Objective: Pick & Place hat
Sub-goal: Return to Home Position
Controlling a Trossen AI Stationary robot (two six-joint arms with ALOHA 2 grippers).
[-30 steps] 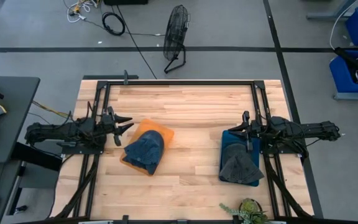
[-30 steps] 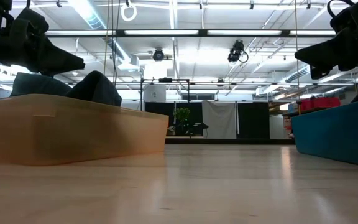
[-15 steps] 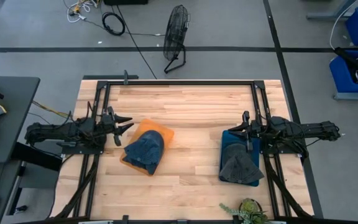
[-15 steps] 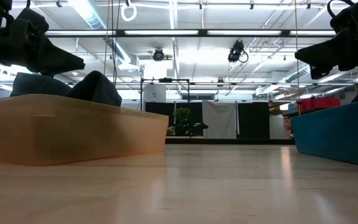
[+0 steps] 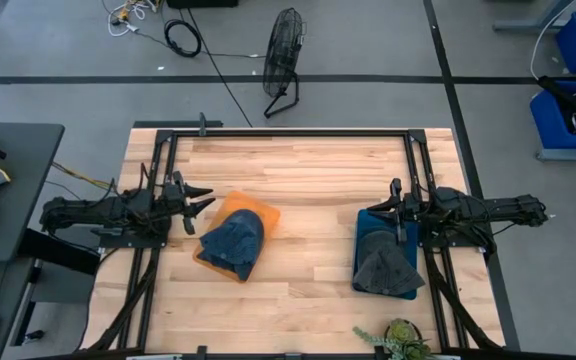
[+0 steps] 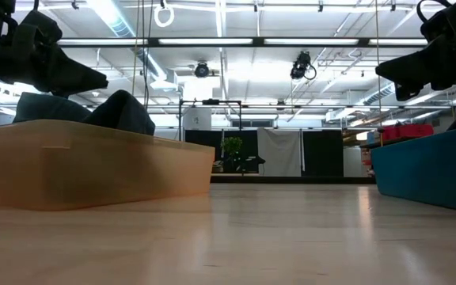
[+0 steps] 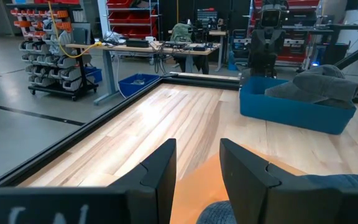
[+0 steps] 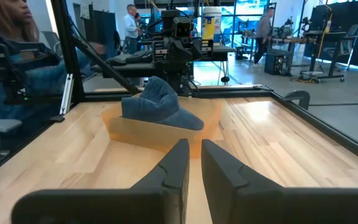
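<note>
A blue denim hat [image 5: 233, 243] lies in an orange tray [image 5: 268, 213] left of the table's middle; it also shows in the right wrist view [image 8: 160, 102] and the low view [image 6: 121, 111]. A grey hat [image 5: 383, 265] lies in a blue tray [image 5: 360, 240] on the right; it also shows in the left wrist view [image 7: 319, 84]. My left gripper [image 5: 206, 197] hovers open just left of the orange tray's far corner, above the table. My right gripper [image 5: 366, 211] hovers over the blue tray's far left corner, its fingers [image 8: 179, 162] all but together, holding nothing.
A small potted plant [image 5: 400, 340] stands at the near edge, right of the middle. Black frame rails [image 5: 413, 170] run along the table's left, right and far sides. Bare wood [image 5: 313, 250] lies between the two trays. People [image 8: 5, 56] are in the room beyond the table.
</note>
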